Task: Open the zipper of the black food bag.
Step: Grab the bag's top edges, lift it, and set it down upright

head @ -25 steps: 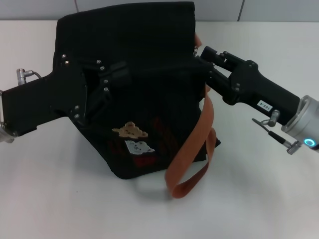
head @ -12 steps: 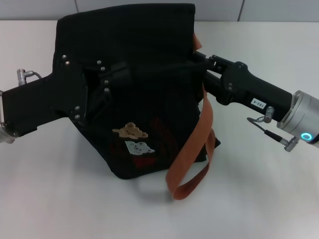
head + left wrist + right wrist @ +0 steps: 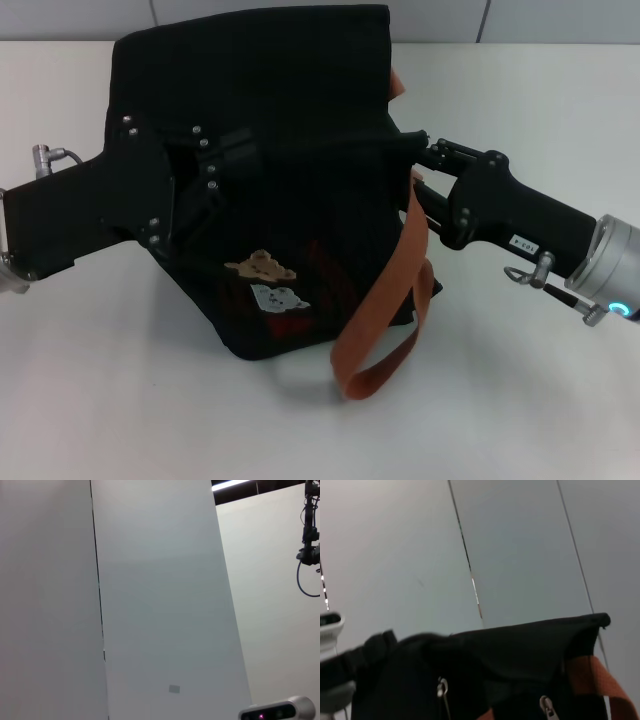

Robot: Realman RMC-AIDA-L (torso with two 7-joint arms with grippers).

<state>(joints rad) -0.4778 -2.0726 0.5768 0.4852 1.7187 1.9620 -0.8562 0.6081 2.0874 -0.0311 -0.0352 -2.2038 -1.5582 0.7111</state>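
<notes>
Standing on the white table [image 3: 120, 400], the black food bag [image 3: 280, 110] fills the head view centre. The left gripper [image 3: 215, 165] presses its left side; the right gripper [image 3: 425, 160] meets its right edge by an orange strap [image 3: 385, 300]. Whether the left claw is open or closed on the bag cannot be told; the right is part open. The left wrist view shows mostly wall. The right wrist view shows two silver pulls [image 3: 441, 687]; the zipper's progress cannot be judged.

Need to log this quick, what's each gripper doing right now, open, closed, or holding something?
Left gripper: on the black food bag; grip cannot be told.
Right gripper: at the bag's right edge; part open, holding nothing.
</notes>
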